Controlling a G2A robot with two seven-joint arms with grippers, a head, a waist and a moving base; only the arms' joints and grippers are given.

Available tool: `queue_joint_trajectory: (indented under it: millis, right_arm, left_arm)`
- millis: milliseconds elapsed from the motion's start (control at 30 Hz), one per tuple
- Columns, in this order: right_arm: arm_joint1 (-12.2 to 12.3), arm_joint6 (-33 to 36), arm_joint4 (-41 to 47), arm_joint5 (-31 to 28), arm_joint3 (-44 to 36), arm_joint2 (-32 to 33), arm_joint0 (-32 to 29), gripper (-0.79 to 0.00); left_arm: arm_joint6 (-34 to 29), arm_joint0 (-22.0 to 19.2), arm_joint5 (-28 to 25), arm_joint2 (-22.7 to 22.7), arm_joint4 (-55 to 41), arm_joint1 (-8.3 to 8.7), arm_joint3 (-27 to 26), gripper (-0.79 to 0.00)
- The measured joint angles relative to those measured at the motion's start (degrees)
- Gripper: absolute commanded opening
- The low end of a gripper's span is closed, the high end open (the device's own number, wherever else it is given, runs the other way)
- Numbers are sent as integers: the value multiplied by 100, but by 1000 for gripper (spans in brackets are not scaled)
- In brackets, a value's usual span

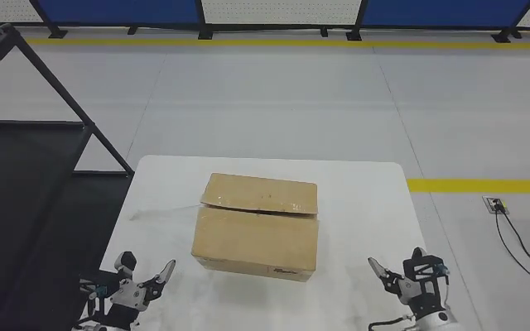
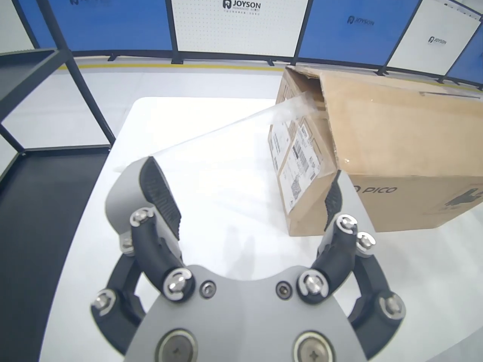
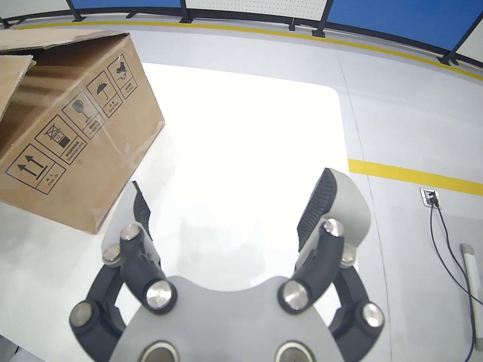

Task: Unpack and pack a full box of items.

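Though nearby, box (image 1: 257,227) apart from left gripper (image 1: 147,269).

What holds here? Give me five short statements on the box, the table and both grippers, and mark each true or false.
1. The cardboard box stands on the white table. True.
2. One arm is shut on a box flap. False: the left gripper is open, empty and apart from the box.
3. The right gripper is open and holds nothing. True.
4. The box's top stands wide open. False: the flaps lie down over the top, with only a slight gap between them.
5. A black rack stands beside the table on the left gripper's side. True.
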Motion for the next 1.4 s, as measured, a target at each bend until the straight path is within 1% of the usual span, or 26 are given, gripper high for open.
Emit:
queue_joint_trajectory:
  millis: [300, 367, 433, 533, 633, 733, 800, 867, 900, 1167, 1300, 1400]
  right_arm:
    - [0, -16, -4, 0, 11, -2, -1, 0]
    - [-5, 15, 80, -35, 44, -19, 36, 0]
    - [-12, 100, 196, -133, 66, -81, 143, 0]
    - [-14, 189, 511, -519, 15, -167, 272, 0]
    - [-4, 513, 1276, -1095, -34, -117, 425, 0]
    - [20, 968, 2093, -1631, -56, -30, 637, 0]
    - [46, 1352, 2675, -1963, 10, 68, 795, 0]
    - [65, 1626, 2911, -2018, 46, 160, 879, 0]
    - [66, 1657, 2904, -2010, 49, 171, 885, 0]
    - [64, 1646, 2925, -2027, 81, 128, 874, 0]
    - [69, 1862, 3609, -2185, 299, 28, 1082, 0]
    - [81, 2011, 3943, -2329, 412, -14, 1241, 0]
  left_arm:
    - [-16, -17, 2, 8, -12, -1, 21, 0]
    - [-137, -133, 32, 13, -125, -7, 100, 0]
    - [-352, -377, 278, 47, -196, -22, 232, 0]
    - [-672, -760, 563, 174, -245, -42, 377, 0]
    - [-931, -1092, 681, 315, -142, -53, 536, 0]
    - [-1113, -1349, 663, 501, 10, -62, 707, 0]
    - [-1223, -1442, 481, 619, 21, -65, 793, 0]
    - [-1281, -1454, 343, 641, 2, -62, 821, 0]
    - [-1284, -1452, 338, 640, -1, -61, 822, 0]
    - [-1287, -1455, 346, 649, 17, -62, 817, 0]
    - [-1363, -1576, 388, 839, 260, -77, 791, 0]
    - [-1378, -1599, 393, 943, 336, -89, 775, 0]
